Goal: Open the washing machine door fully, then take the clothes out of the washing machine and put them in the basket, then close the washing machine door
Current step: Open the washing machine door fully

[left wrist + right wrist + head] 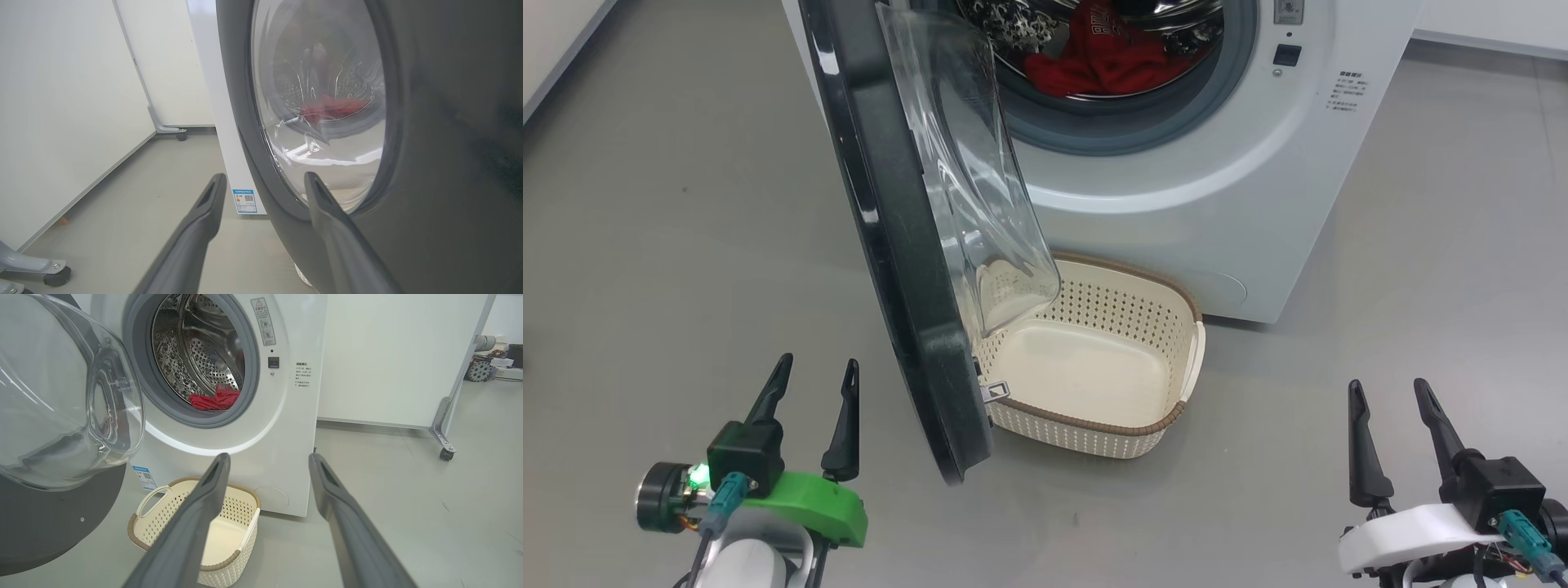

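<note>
We think the main danger is the washing machine door [894,261]. It stands only partly open, and its clear glass bowl hangs over the left part of the basket [1094,425]. If we reach for the drum now, an arm or the garment can catch on the door. The garment could then fall on the floor [686,245] and not in the basket.

The left pincer [818,361] is released and holds nothing. It is just beside the outer black face of the door. A push from this side would swing the door toward shut, not wider. The lower edge of the door is very near the brown rim of the basket, and we cannot tell if they touch. A swing of the door may drag the basket.

The right pincer [1387,384] is also released and empty, well to the right of the basket.

The basket is on the floor, just in front of the washing machine [1225,204], with nothing inside. The red clothes [1107,61] lie at the bottom of the steel drum, near the grey ring.
</note>
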`<state>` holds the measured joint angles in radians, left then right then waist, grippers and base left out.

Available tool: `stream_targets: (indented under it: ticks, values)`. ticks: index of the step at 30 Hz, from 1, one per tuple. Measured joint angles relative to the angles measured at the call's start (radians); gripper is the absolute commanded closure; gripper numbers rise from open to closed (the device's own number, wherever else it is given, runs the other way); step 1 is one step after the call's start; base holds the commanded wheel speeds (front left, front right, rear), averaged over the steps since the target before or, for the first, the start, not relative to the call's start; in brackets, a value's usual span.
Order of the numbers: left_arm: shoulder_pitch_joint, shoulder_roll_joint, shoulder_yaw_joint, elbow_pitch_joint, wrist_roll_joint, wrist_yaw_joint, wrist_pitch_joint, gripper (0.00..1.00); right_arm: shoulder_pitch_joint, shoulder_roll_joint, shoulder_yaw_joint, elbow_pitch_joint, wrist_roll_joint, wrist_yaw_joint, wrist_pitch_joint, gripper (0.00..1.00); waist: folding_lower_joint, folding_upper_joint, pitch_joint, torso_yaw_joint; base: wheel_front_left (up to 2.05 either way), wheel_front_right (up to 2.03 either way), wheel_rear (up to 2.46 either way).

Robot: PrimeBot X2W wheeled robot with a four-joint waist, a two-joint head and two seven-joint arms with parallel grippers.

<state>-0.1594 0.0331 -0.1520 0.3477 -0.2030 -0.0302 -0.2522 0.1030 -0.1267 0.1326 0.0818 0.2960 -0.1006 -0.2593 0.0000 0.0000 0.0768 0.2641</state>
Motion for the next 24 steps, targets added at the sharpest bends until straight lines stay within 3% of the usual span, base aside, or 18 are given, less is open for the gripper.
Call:
stream_targets:
  ticks: [4,5,7,8,10,11,24]
  values:
    - [0.0,0.0,0.0,0.0,0.003,0.0,0.0,0.0,0.008,0.002,-0.002,0.0,0.0,0.0,0.0,0.0,0.0,0.0,-0.002,0.0,0.0,0.0,0.0]
    - [0.0,0.0,0.0,0.0,0.004,0.001,0.0,0.08,0.01,0.003,-0.003,0.0,0.0,0.0,0.0,0.0,0.0,0.0,-0.003,0.0,0.0,0.0,0.0]
    - [0.0,0.0,0.0,0.0,0.004,0.003,0.0,0.57,0.01,0.004,-0.004,0.001,-0.007,0.001,0.0,0.0,0.0,0.0,-0.005,0.0,0.0,0.0,0.0]
    - [0.0,0.0,0.0,0.0,0.004,0.003,0.0,0.75,0.01,0.005,-0.004,0.001,-0.009,0.001,0.0,0.0,0.0,0.0,-0.006,0.0,0.0,0.0,0.0]
    - [0.0,0.0,0.0,0.0,0.004,0.004,0.0,0.95,0.01,0.008,-0.006,0.001,-0.009,0.003,0.0,0.0,0.0,0.0,-0.008,0.0,0.0,0.0,0.0]
    - [0.0,0.0,0.0,0.0,0.004,0.006,0.0,1.0,0.01,0.011,-0.007,0.001,-0.009,0.003,0.0,0.0,0.0,0.0,-0.009,0.0,0.0,0.0,0.0]
    - [0.001,0.0,0.007,-0.02,0.01,0.007,0.0,1.0,0.017,0.026,-0.012,0.004,-0.01,0.012,0.0,0.0,0.0,0.0,-0.018,-0.001,0.0,0.0,0.0]
